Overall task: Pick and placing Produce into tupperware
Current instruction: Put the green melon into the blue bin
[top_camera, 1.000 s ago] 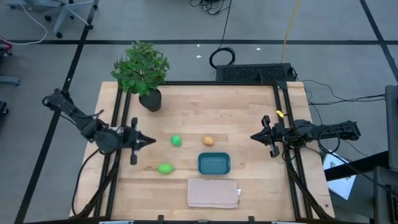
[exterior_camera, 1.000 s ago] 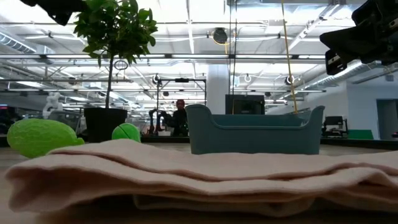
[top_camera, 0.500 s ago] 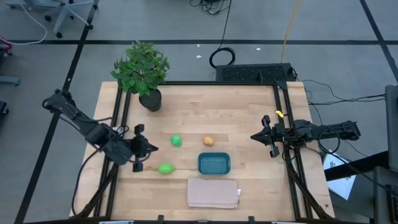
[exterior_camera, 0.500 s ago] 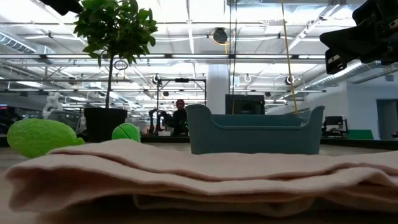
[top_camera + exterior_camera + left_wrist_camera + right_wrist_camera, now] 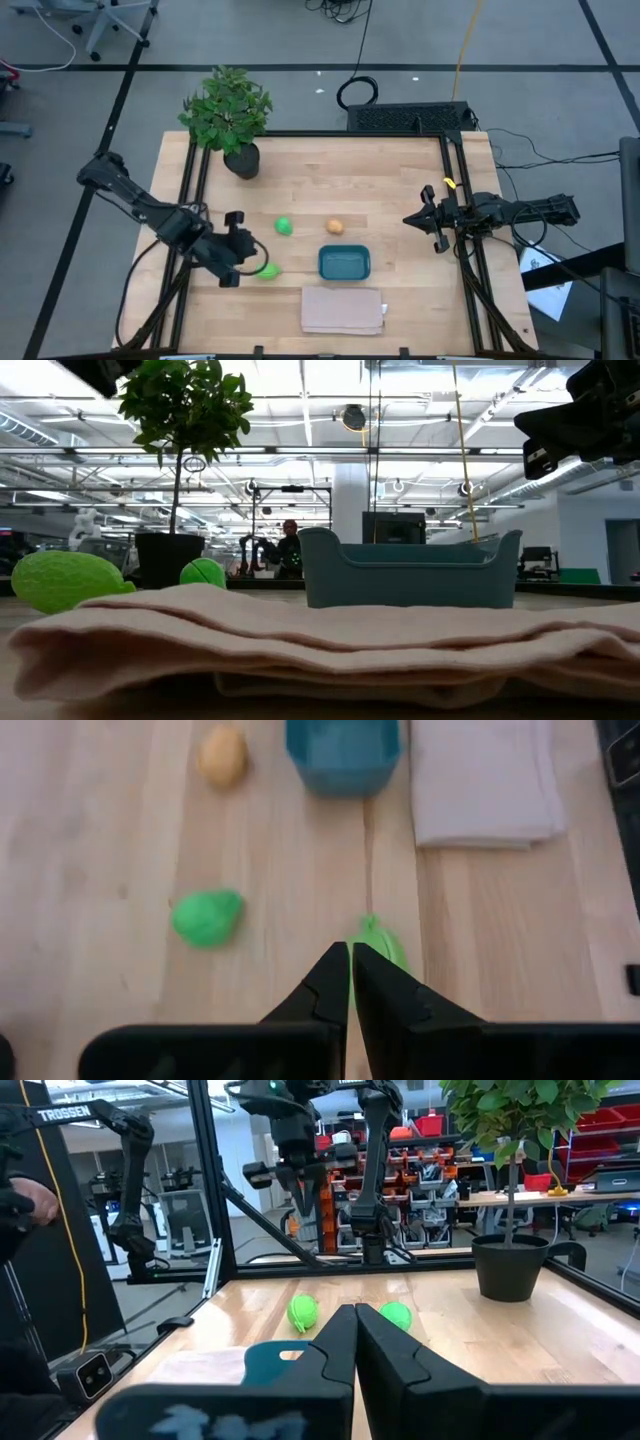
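Note:
The lime-green piece [image 5: 268, 270] lies on the wooden table, left of the teal tupperware [image 5: 344, 262]. The bright green ball [image 5: 284, 226] and the orange-tan piece [image 5: 335, 227] rest farther back. My left gripper [image 5: 252, 262] hovers shut, high above the table. In its wrist view its tips [image 5: 350, 948] point down at the lime-green piece [image 5: 382, 946], with the ball [image 5: 207, 916] and the tupperware [image 5: 343, 755] beyond. My right gripper [image 5: 408, 220] waits shut near the table's right edge, clear of everything.
A folded beige cloth [image 5: 343, 309] lies by the near edge, just in front of the tupperware. A potted plant [image 5: 230, 115] stands at the far left corner. Black rails run along both sides of the table. Bare wood lies between the produce and the right arm.
My left gripper has swung toward the table's near edge and to the right, from beside the bright green ball to above the lime-green piece, and it has turned as it went. The produce, the tupperware and the right arm have stayed put.

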Robot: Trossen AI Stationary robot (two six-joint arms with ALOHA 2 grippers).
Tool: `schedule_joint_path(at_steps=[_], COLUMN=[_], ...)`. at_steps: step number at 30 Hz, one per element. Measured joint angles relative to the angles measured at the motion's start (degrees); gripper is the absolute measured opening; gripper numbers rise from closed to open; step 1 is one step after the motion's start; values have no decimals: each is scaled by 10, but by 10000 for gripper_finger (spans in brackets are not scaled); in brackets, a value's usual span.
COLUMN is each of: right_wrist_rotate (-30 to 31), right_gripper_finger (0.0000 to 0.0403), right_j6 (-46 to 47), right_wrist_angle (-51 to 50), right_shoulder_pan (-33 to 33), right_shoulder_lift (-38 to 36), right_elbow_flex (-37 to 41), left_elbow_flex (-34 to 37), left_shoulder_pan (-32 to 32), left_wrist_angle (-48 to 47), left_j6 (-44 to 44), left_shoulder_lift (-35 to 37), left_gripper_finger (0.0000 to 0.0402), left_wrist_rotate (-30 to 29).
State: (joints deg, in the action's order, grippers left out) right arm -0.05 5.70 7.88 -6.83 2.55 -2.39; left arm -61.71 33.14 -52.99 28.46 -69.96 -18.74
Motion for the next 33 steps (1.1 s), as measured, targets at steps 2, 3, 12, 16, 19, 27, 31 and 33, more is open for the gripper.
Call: schedule_joint_path(at_steps=[2, 3, 12, 16, 19, 27, 31, 33], right_wrist_rotate=[0, 0, 0, 0, 0, 0, 0, 0], right_gripper_finger=[0, 0, 0, 0, 0, 0, 0, 0], right_j6=[6, 7, 7, 7, 7, 7, 7, 7], right_wrist_angle=[0, 0, 0, 0, 0, 0, 0, 0], right_shoulder_pan=[0, 0, 0, 0, 0, 0, 0, 0], right_shoulder_lift=[0, 0, 0, 0, 0, 0, 0, 0], right_elbow_flex=[0, 0, 0, 0, 0, 0, 0, 0], left_elbow_flex=[0, 0, 0, 0, 0, 1, 1, 1], left_shoulder_pan=[-11, -17, -42, -42, -42, -46, -46, -46], left_wrist_angle=[-4, -5, 0, 19, 40, 44, 69, 87], left_j6=[14, 20, 32, 44, 63, 98, 94, 94], left_shoulder_lift=[-16, -24, -83, -101, -115, -159, -175, -182], left_gripper_finger=[40, 49, 196, 272, 321, 366, 367, 367], left_wrist_rotate=[23, 32, 94, 102, 101, 109, 115, 118])
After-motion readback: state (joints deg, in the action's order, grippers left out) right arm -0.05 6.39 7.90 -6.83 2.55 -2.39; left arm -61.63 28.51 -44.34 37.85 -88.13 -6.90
